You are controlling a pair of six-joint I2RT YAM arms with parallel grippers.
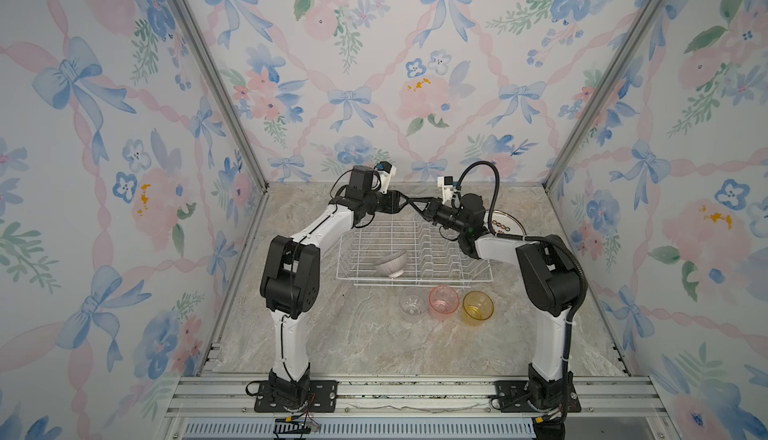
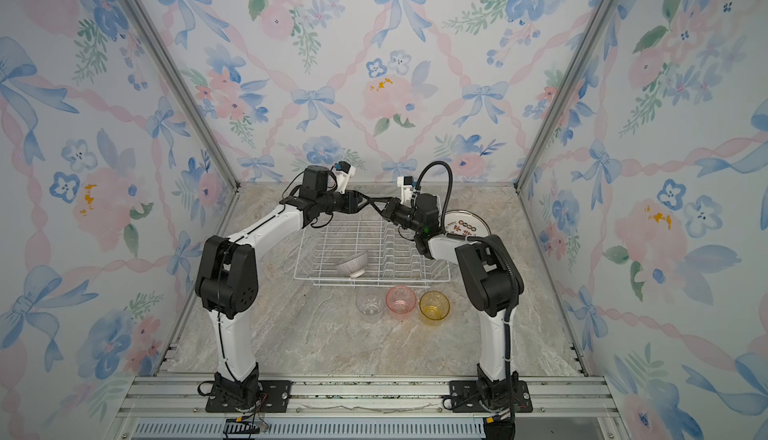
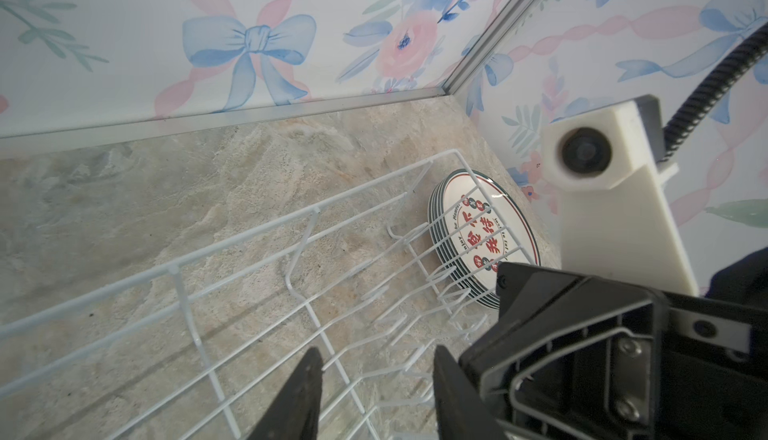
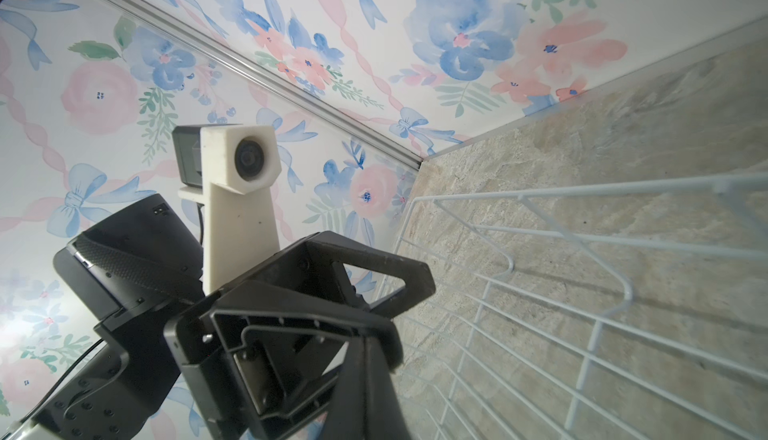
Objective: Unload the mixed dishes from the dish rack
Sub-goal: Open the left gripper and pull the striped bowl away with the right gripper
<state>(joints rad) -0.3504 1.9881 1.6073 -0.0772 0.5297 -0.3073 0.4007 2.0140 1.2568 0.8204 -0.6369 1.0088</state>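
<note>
Tumblers sit nearest: clear tumbler (image 1: 412, 302), pink tumbler (image 1: 444, 299) and yellow tumbler (image 1: 478, 307) are lined up on the tabletop (image 1: 353, 346), just below the dish rack (image 1: 415, 282). Striped bowl (image 1: 391, 263) lies tipped inside it. Plates (image 3: 478, 234) are stacked outside, to its right. Left gripper (image 3: 377, 350) jaws are apart, right gripper (image 4: 368, 375) jaws together, tips meeting above the rack's upper edge.

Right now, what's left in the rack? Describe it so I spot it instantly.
Find the white wire rack. Near its front rim lies a bowl, tipped over. Unlike the see-through tumblers just outside, it is opaque, purple-striped, with a white foot.
</note>
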